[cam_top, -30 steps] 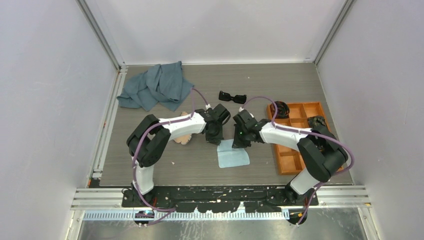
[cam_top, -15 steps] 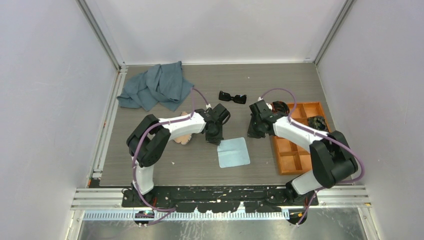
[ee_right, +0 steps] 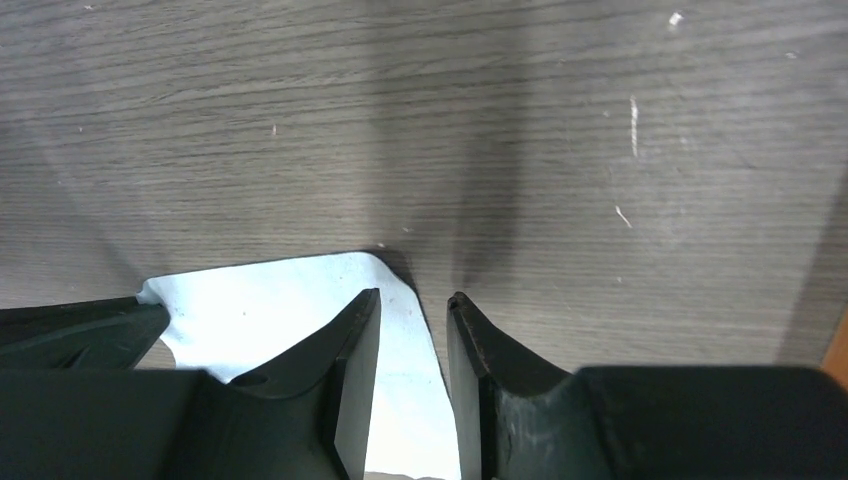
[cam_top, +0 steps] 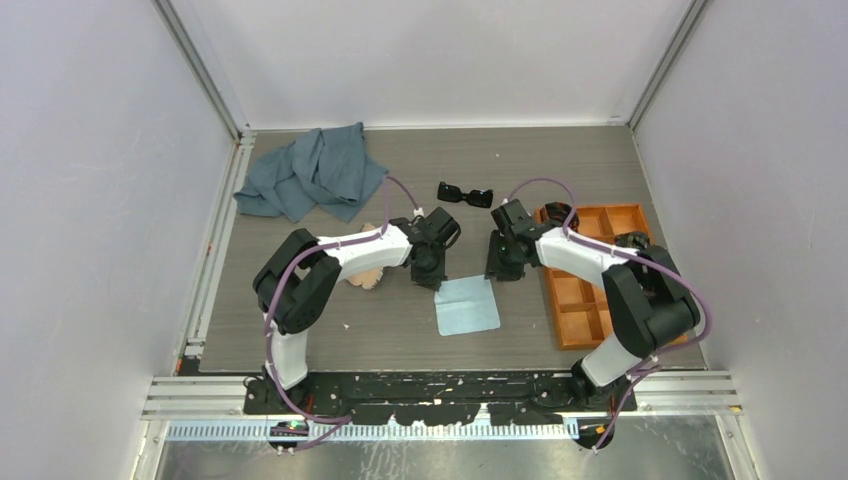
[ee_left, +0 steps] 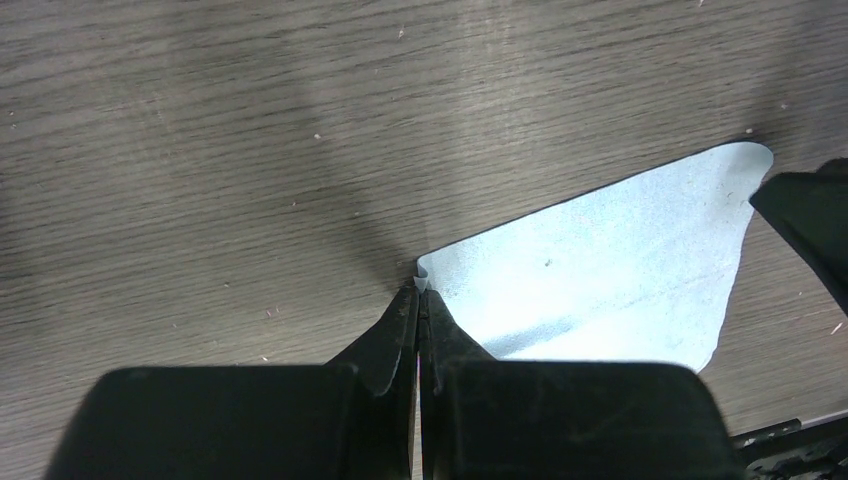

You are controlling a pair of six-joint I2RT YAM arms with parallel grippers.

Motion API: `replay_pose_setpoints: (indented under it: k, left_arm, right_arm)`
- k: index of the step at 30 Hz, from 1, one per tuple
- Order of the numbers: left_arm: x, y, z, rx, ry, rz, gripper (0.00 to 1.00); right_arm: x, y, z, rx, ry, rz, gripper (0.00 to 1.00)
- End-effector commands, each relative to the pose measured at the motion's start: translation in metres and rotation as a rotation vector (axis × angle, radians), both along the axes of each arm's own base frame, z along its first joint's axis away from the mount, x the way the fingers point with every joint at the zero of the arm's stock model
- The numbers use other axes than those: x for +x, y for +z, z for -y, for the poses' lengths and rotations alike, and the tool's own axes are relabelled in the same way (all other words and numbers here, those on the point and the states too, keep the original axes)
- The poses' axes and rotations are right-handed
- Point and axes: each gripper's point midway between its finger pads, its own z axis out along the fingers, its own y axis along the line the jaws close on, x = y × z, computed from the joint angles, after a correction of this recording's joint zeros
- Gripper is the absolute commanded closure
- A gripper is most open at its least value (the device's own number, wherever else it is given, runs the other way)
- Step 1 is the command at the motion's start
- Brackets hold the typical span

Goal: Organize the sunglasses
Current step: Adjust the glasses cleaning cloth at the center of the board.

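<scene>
The black sunglasses [cam_top: 465, 194] lie folded on the table behind both grippers, touched by neither. My left gripper [cam_top: 430, 277] is shut on the far left corner of a light blue cloth [cam_top: 467, 305]. In the left wrist view its tips [ee_left: 420, 290] pinch that corner of the cloth [ee_left: 600, 260]. My right gripper [cam_top: 499, 268] is open at the cloth's far right corner. In the right wrist view its jaws [ee_right: 412, 298] straddle the edge of the cloth [ee_right: 290, 300] without holding it.
A rumpled grey-blue towel [cam_top: 315, 170] lies at the back left. An orange compartment tray [cam_top: 590, 290] stands at the right with black coiled bundles [cam_top: 562, 213] in its far cells. A pale case [cam_top: 368, 275] shows partly under my left arm.
My right gripper left the cloth's far edge, swung right, then came back a little to the cloth's far right corner. The cloth now shows fully. My left gripper has stayed put.
</scene>
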Motion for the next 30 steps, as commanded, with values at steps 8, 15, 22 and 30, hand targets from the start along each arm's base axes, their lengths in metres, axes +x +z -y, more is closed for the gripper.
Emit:
replay_pose_setpoints:
  k: [8, 15, 22, 30]
  left_arm:
    - [-0.004, -0.007, 0.003, 0.004, -0.059, -0.035, 1.00]
    - [-0.003, -0.009, 0.005, 0.003, -0.068, -0.043, 1.00]
    - [0.000, -0.010, 0.004, 0.002, -0.065, -0.048, 0.99]
    - [0.003, -0.002, 0.004, 0.006, -0.075, -0.031, 0.99]
  right_arm:
    - [0.012, -0.007, -0.020, 0.009, 0.169, -0.044, 0.66]
    - [0.014, -0.014, -0.015, -0.034, 0.186, -0.060, 0.70]
    - [0.011, -0.014, -0.015, -0.028, 0.192, -0.073, 0.86]
    - [0.014, -0.001, -0.013, -0.027, 0.178, -0.025, 1.00]
